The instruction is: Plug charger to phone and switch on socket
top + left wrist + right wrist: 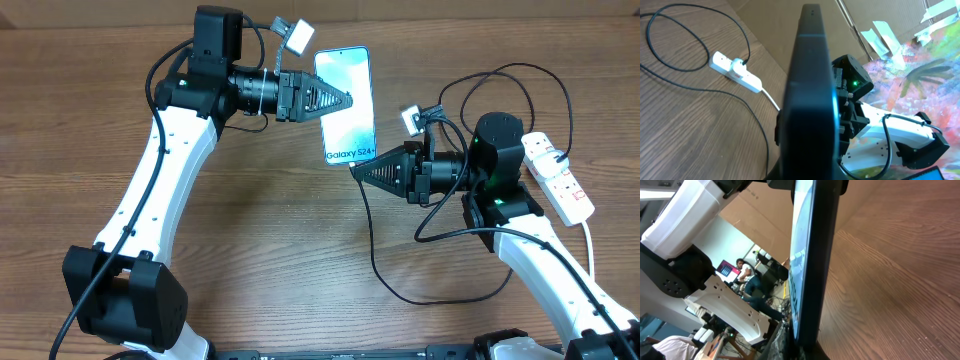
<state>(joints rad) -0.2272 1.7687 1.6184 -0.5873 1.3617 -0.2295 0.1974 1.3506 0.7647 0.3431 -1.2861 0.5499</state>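
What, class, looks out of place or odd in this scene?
The phone is askew between the arms: the left gripper clamps its long edge, the right gripper is shut at its lower corner, where the charger cable ends. Whether it is plugged in cannot be told.

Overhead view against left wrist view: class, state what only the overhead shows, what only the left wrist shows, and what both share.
Only the overhead: the phone face-up, its lit blue screen reading Galaxy S24+, and the left arm. Only the left wrist: that phone edge-on as a dark slab, brown cardboard and a colourful patterned surface beyond the table. Both: the white power strip, the thin black cable, the right arm and the wooden table.
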